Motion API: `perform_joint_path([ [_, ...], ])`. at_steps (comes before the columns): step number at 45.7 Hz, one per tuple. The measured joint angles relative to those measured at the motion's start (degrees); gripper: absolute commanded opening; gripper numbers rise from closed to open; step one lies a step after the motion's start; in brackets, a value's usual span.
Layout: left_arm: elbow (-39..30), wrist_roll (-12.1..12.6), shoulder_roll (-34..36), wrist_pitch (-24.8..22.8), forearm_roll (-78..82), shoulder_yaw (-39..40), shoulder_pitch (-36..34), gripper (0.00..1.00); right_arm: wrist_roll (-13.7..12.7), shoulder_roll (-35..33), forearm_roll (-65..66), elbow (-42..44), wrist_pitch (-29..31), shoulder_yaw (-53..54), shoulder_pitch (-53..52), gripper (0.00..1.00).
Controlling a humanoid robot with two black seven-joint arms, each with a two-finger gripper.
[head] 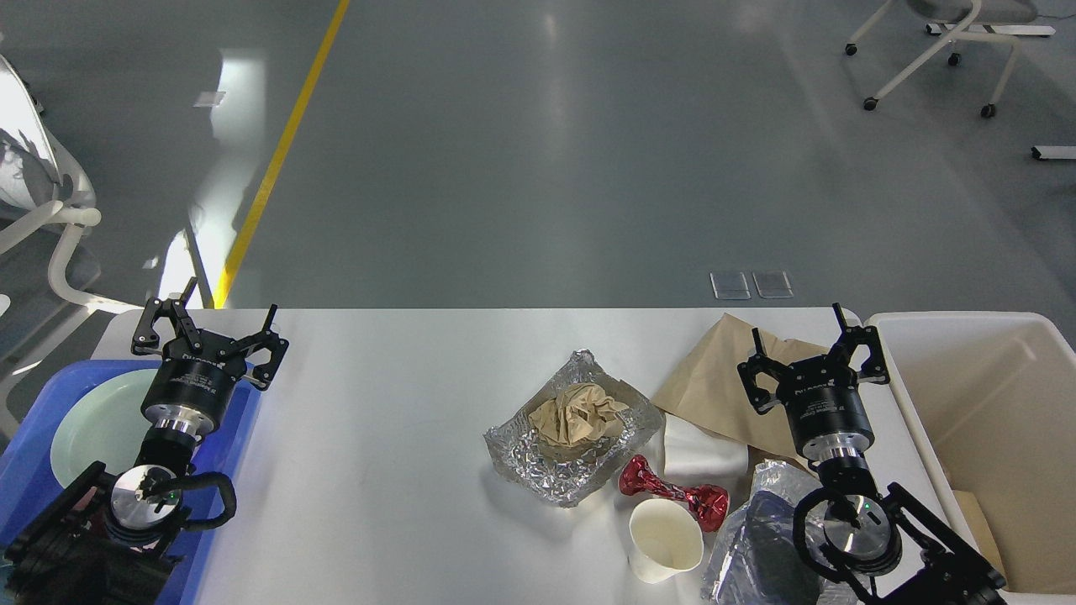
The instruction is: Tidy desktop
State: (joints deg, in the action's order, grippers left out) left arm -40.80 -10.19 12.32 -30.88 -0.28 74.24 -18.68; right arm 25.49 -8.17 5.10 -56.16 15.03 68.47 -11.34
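Head view: both my claws, left (208, 334) and right (811, 353), stand apart, empty; the desk (378, 470) litter looks light, crushable.

The desktop (378, 437) is a large, smooth, white-grey rectangular tabletop with rounded far corners, lying flat and spanning nearly the whole width of the view. Its far edge runs straight across against the grey floor; its near edge is out of view. The left-centre stretch is bare, while the right half and left end are cluttered.
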Motion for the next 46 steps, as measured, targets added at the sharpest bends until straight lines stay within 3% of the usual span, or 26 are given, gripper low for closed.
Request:
perform_joint_path([
  [9,-2.01,0.58,-3.61,0.02,9.54,9.56,2.48,0.96,0.00,0.00,0.00,0.00,0.00,0.00,0.01,1.00],
  [46,-2.29,0.24,-2.23,-0.76,9.43,10.62,-0.59,0.96,0.00,0.00,0.00,0.00,0.00,0.00,0.01,1.00],
])
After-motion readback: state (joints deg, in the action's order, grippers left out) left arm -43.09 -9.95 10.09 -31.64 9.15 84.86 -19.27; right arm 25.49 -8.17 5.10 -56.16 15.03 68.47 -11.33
